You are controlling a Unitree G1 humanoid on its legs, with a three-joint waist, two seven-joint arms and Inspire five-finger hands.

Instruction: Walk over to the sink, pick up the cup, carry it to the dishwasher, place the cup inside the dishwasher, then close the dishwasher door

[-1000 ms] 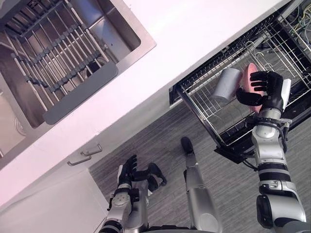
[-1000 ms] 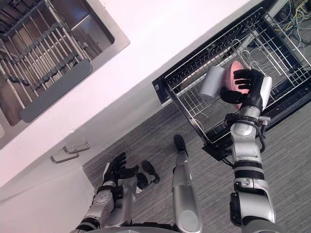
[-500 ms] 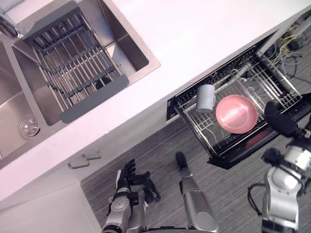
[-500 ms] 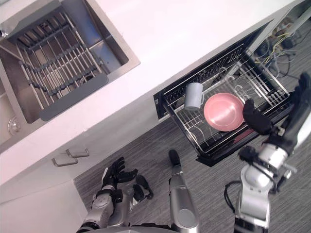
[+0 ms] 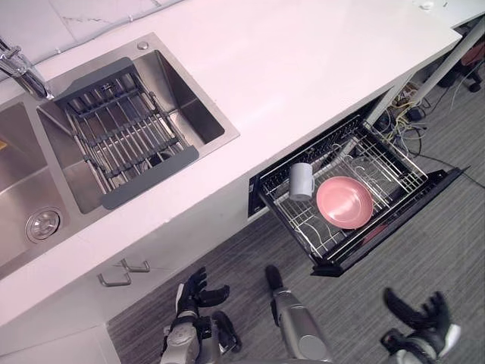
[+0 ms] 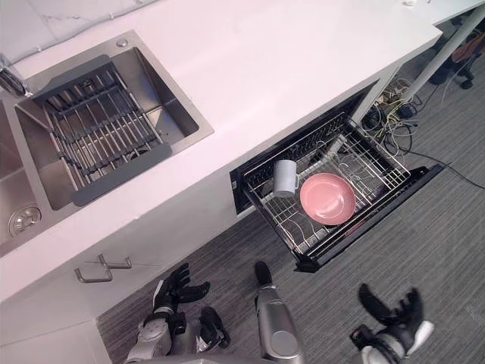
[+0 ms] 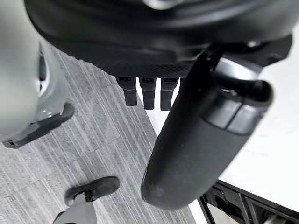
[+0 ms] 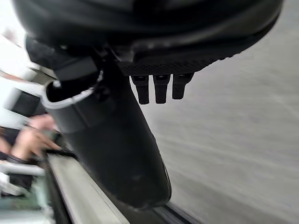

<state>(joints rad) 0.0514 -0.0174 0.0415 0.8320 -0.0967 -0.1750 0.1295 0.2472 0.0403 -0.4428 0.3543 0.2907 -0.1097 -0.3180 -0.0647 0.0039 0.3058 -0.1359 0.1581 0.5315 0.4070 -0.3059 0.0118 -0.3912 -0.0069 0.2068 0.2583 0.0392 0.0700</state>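
In the left eye view there is one grey cup (image 5: 301, 181). It sits in the wire basket (image 5: 394, 171) of the open dishwasher (image 5: 383, 230), at the corner near the counter (image 5: 288, 68). Just beside it is one pink plate (image 5: 344, 202). The sink (image 5: 193, 114) has one grey rack (image 5: 125, 135) lying across it and one tap (image 5: 19, 67) behind it. Two handles (image 5: 125, 271) are on the white cupboard (image 5: 45, 322) under the sink. Two hands hang low over the grey floor (image 5: 424, 258), well apart from the cup. The left hand (image 5: 198, 288) is near the cupboard, with loose, spread fingers and nothing in it. The right hand (image 5: 421, 320) is in front of the dishwasher, spread wide, and it holds nothing too.

The right eye view shows the same things, one of each. It has more floor past the dishwasher.

The left wrist view is very close to the left hand. It shows a straight row of fingers (image 7: 149, 95) and a big thumb (image 7: 196, 149) over the floor, with no cup.

The right wrist view shows the right hand's straight fingers (image 8: 161, 88) and thumb (image 8: 117, 154). The dishwasher's edge is beside them, with a pink patch that I cannot make out.
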